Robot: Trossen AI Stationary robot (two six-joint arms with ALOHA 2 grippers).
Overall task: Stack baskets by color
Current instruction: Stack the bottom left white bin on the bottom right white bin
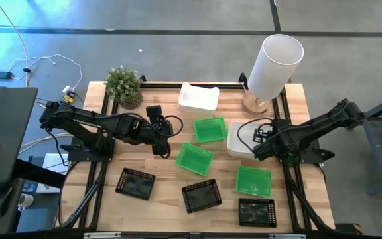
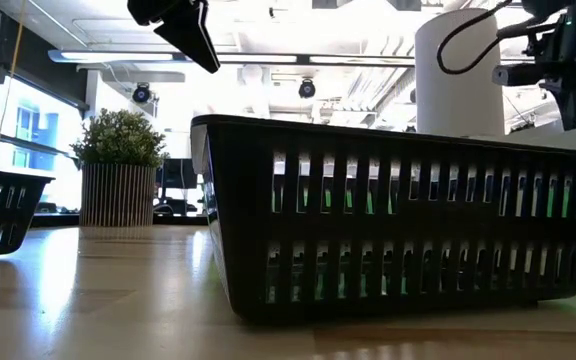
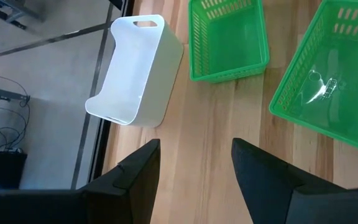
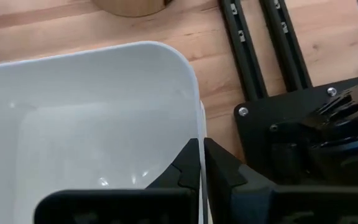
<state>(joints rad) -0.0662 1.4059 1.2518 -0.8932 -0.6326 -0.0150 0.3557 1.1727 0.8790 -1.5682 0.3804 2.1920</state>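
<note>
Baskets on pale wood counter [image 1: 158, 199], sorted by colour:

- White, smooth-walled plastic: one alone at far edge [image 1: 199, 97]; one stack nr right edge [image 1: 239, 139], looks like two nested but count uncertain.
- Bright green perforated plastic, three, all separate: one centre-far [image 1: 210, 129], one centre [image 1: 195, 159], one twd near right [image 1: 253, 180].
- Black perforated plastic, three, all separate along near edge: left [image 1: 135, 183], middle [image 1: 201, 196], right corner [image 1: 256, 212].

Stacking: greens and blacks not yet begun; whites partly done at best.

Tools:
- Left tool [image 3: 194, 163]: fingers apart, nothing betw them, above bare wood left of centre, short of the lone white basket and the two nearer greens.
- Right tool [image 4: 201, 163]: fingers pressed together right at rim of white stack nr right edge. Looks pinched on that rim; hold not certain, wall hardly shows betw the tips.

Other items: tall white cylinder on wooden base [image 1: 274, 64], far right corner; small potted green plant [image 1: 124, 85], far left corner.

Risks (judgement):
- Rim pinch on white stack is thin and off-centre; a lift may tilt or drop it.
- If nested, lower white may cling and come up too, then fall.
- Cylinder stands close behind white stack; a swing of the right arm could knock it.
- Light greens may skid if left tool meets a rim off-square.
</note>
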